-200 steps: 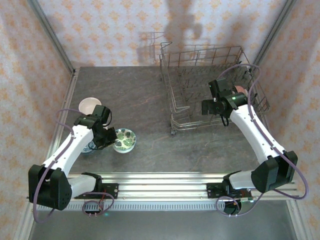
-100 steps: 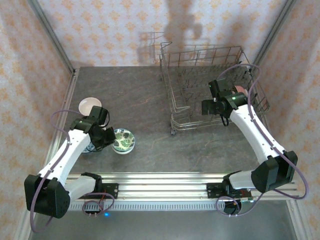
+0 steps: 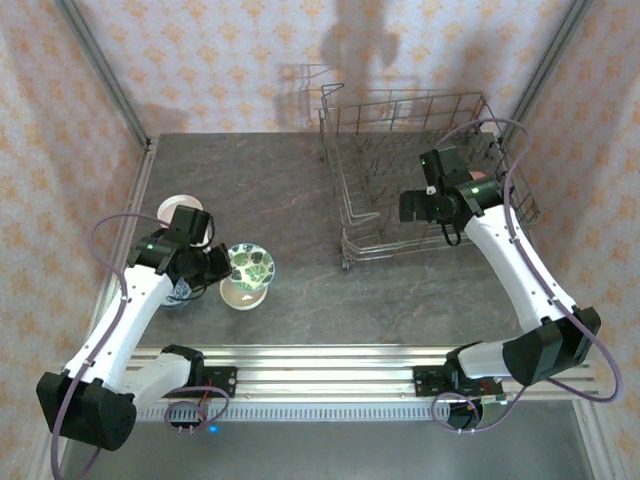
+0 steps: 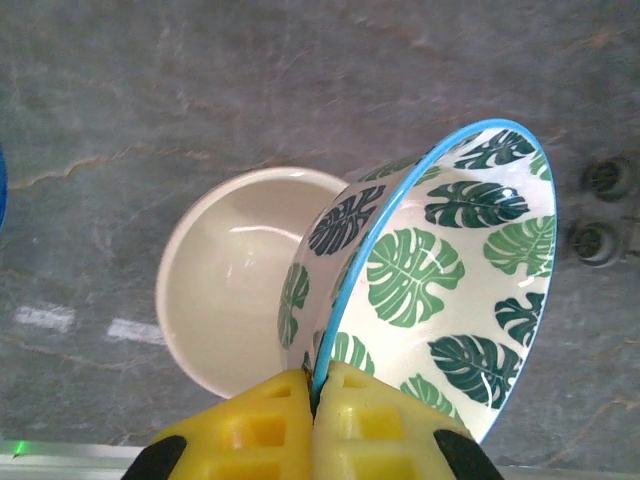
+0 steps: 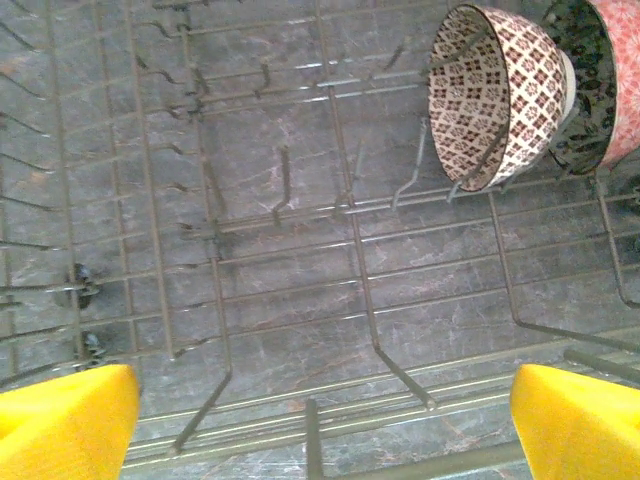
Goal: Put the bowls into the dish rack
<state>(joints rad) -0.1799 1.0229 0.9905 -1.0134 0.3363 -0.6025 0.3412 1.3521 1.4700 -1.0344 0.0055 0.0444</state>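
At eight o'clock on the table [image 3: 300, 180], my left tool [image 4: 318, 398] pinches the leaf bowl [image 4: 440, 290] by its rim, tilted over a cream bowl [image 4: 225, 290]. Next, I judge, a carry to the rack [image 3: 380, 247] at two o'clock, where my right tool [image 5: 320, 425] hangs wide open near a brown bowl [image 5: 490, 100].

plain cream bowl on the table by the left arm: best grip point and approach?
Pinch the rim of the cream bowl from above, one finger inside and one outside: it sits upright, mouth up, with a thin wall. Take the side away from the leaf bowl, which the left gripper holds tilted over the other edge.
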